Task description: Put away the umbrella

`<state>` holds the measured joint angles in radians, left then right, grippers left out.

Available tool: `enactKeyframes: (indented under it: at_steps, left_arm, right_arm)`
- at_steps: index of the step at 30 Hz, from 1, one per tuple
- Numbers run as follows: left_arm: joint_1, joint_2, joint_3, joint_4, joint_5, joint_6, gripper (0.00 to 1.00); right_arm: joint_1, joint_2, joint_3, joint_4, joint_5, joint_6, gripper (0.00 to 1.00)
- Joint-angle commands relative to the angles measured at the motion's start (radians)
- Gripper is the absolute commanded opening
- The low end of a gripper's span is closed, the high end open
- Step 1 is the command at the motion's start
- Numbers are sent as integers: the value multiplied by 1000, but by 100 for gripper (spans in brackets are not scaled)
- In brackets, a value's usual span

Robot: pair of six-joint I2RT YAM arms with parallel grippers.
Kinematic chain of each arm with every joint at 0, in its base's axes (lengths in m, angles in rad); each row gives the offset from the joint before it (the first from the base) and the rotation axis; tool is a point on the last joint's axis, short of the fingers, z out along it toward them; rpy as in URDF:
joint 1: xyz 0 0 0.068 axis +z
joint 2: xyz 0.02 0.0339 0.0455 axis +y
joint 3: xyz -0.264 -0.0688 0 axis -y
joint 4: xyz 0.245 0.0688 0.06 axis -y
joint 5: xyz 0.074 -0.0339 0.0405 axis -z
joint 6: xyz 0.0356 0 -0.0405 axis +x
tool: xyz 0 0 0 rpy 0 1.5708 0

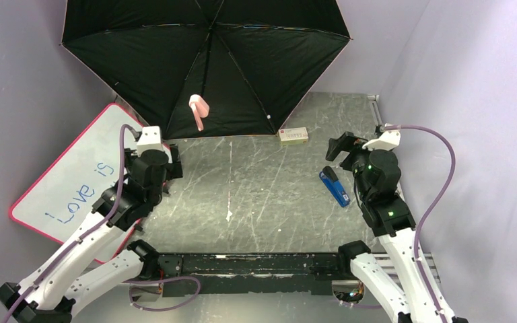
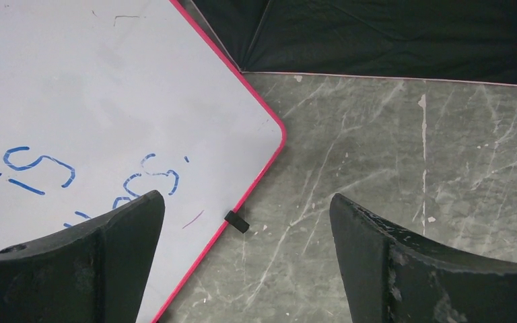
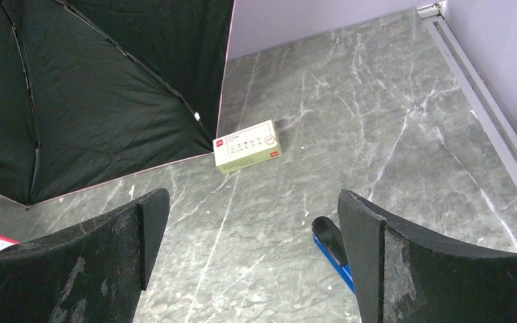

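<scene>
- The compact umbrella (image 1: 175,60), black on its inner face with a pale pink edge, stands fully open at the far side of the grey marbled table (image 1: 256,202). Its inside faces the arms and its stubby pink handle (image 1: 198,111) points toward them.
- Its lower rim rests on the table. One side meets the corner of the pink-framed whiteboard with blue writing (image 1: 74,175), and the other is just beside a small white cardboard box (image 1: 294,136).
- The left fingers (image 2: 94,269) are spread wide with nothing between them, hovering over the whiteboard's corner and short of the canopy.
- The right fingers (image 3: 410,269) are also wide apart and empty, above bare table near a blue and black handheld object (image 1: 334,187) and well apart from the umbrella.
- The task looks to be at its very start: the approach is in hand, and nothing is gripped or folded.
- The next move probably calls for one arm to reach in and take the handle, steadying the umbrella.
- The other arm would then go for the central shaft to collapse the canopy, keeping off the thin ribs and slack fabric.
</scene>
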<state>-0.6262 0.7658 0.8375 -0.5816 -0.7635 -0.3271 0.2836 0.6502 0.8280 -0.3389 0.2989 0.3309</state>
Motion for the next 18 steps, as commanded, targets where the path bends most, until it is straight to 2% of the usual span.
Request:
enactKeyframes:
  at_steps: [1, 5, 10, 15, 18]
  left_arm:
    - [-10, -36, 23, 28, 42, 25, 94]
    - [-10, -66, 104, -6, 77, 21, 92]
    - [-10, -42, 320, -90, 52, 62, 91]
    - [-10, 78, 574, -184, 38, 119, 93]
    - [-10, 174, 707, -231, 83, 144, 94]
  right_arm:
    - [9, -17, -6, -8, -3, -1, 100]
    - [9, -16, 0, -23, 2, 14, 100]
    - [9, -18, -19, -6, -19, 44, 100]
    - [11, -8, -20, -15, -31, 88, 100]
    - [9, -8, -15, -30, -40, 107, 100]
